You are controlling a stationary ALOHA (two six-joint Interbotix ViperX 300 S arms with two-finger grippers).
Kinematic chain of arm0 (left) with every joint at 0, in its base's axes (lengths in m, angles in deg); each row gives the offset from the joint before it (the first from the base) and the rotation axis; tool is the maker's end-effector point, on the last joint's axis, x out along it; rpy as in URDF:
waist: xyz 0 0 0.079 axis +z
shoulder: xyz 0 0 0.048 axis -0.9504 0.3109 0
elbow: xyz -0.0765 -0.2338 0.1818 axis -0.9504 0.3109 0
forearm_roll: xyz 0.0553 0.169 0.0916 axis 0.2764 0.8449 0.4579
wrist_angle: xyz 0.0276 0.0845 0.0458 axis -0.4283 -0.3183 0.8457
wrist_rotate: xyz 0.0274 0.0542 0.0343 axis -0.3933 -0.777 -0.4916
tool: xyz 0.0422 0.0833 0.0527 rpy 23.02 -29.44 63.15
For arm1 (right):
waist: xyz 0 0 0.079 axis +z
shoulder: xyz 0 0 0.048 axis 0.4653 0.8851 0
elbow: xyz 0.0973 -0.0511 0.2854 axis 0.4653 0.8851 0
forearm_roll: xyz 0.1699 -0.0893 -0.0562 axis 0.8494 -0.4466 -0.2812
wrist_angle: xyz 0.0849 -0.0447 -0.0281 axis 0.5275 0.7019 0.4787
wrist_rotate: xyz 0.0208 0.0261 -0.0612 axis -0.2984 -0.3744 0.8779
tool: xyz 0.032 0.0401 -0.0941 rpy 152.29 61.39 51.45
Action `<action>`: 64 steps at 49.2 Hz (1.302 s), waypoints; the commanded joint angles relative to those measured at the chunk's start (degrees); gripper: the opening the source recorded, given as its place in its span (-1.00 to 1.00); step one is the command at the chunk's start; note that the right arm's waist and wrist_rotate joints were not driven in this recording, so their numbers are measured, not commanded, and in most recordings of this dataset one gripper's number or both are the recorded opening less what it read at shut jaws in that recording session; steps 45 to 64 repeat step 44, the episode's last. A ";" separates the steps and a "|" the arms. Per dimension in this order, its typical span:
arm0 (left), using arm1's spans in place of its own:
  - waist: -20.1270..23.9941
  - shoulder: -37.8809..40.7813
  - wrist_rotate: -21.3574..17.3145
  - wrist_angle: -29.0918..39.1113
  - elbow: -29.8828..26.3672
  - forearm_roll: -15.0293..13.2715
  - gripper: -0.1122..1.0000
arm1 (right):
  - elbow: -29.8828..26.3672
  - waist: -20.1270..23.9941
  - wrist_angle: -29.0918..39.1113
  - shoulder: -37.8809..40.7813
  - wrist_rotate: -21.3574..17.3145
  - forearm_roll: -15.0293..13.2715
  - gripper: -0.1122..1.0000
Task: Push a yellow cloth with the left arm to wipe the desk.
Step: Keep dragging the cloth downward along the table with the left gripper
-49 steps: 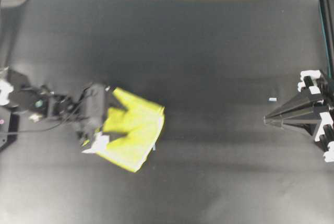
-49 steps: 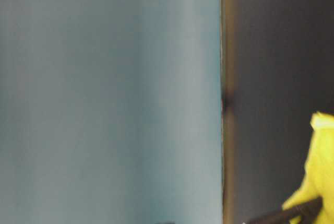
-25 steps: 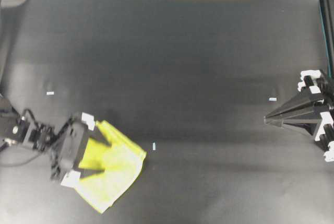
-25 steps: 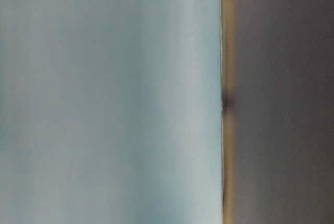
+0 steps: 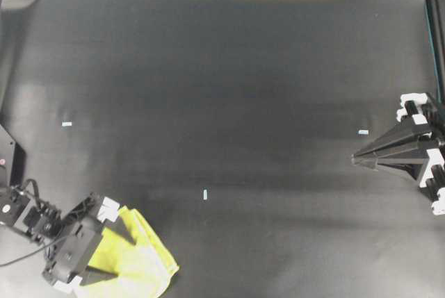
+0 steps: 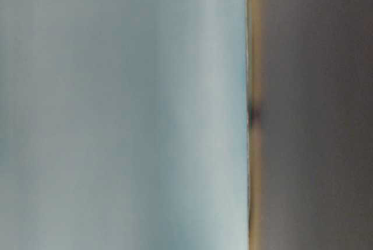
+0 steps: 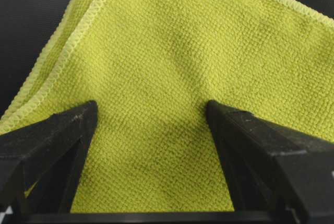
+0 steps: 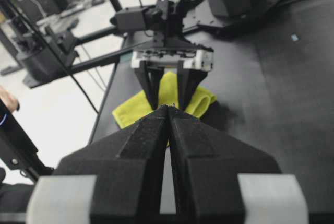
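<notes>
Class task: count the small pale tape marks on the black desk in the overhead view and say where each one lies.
3. One tape mark lies at the left, one near the middle, one at the right before the right hand. The yellow cloth may hide more.

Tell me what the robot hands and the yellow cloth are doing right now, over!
Left gripper open, fingers pressed on the yellow cloth, near desk corner. Right gripper shut, parked apart. Only tiny tape marks ahead. Over.
</notes>
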 commanded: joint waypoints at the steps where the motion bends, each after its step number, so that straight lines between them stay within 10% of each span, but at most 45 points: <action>1: -0.44 0.09 -0.09 0.09 -0.53 0.18 0.70 | -0.44 0.00 -0.53 0.18 0.00 0.09 -0.80; 44: 3.25 -28.48 -2.81 13.01 1.76 0.18 0.70 | -0.26 -0.09 -0.70 0.00 0.00 0.09 -0.80; 64: 3.25 -28.48 -2.81 13.01 1.76 0.18 0.70 | -0.26 -0.09 -0.70 0.00 0.00 0.09 -0.80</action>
